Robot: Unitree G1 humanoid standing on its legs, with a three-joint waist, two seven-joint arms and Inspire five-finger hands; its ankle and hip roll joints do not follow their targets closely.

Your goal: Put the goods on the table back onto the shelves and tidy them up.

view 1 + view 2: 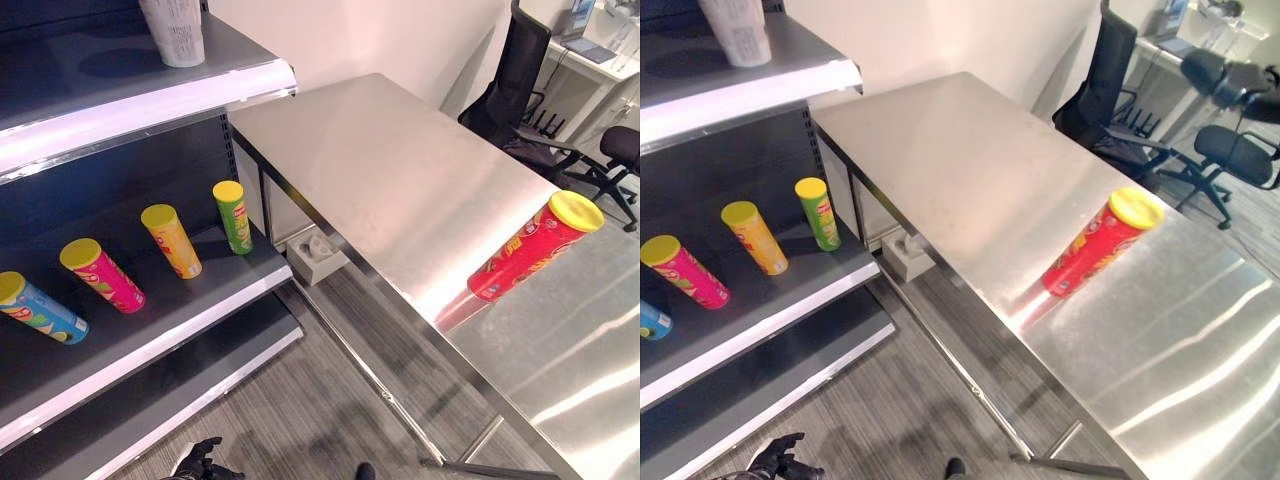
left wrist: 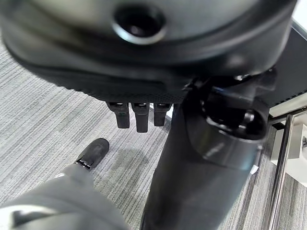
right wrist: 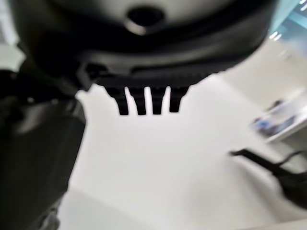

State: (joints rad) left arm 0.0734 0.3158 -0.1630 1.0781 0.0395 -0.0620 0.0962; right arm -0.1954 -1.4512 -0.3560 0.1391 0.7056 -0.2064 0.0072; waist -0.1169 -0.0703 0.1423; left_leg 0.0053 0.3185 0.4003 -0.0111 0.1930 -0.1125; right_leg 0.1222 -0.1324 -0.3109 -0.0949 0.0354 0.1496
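Observation:
A red can with a yellow lid (image 1: 530,250) stands on the steel table (image 1: 380,170) near its right side, with nothing touching it. On the middle shelf (image 1: 190,310) several cans stand in a row: green (image 1: 233,216), yellow (image 1: 172,240), pink (image 1: 102,275) and blue (image 1: 38,308). My left hand (image 1: 205,462) hangs low over the floor in front of the shelves, its fingers (image 2: 136,117) straight and holding nothing. My right hand (image 3: 144,103) is raised before a pale wall, fingers straight and empty.
A white tub (image 1: 175,30) sits on the upper shelf (image 1: 150,95). A small white box (image 1: 318,255) lies on the floor under the table's left edge. Black office chairs (image 1: 520,90) stand behind the table at the far right.

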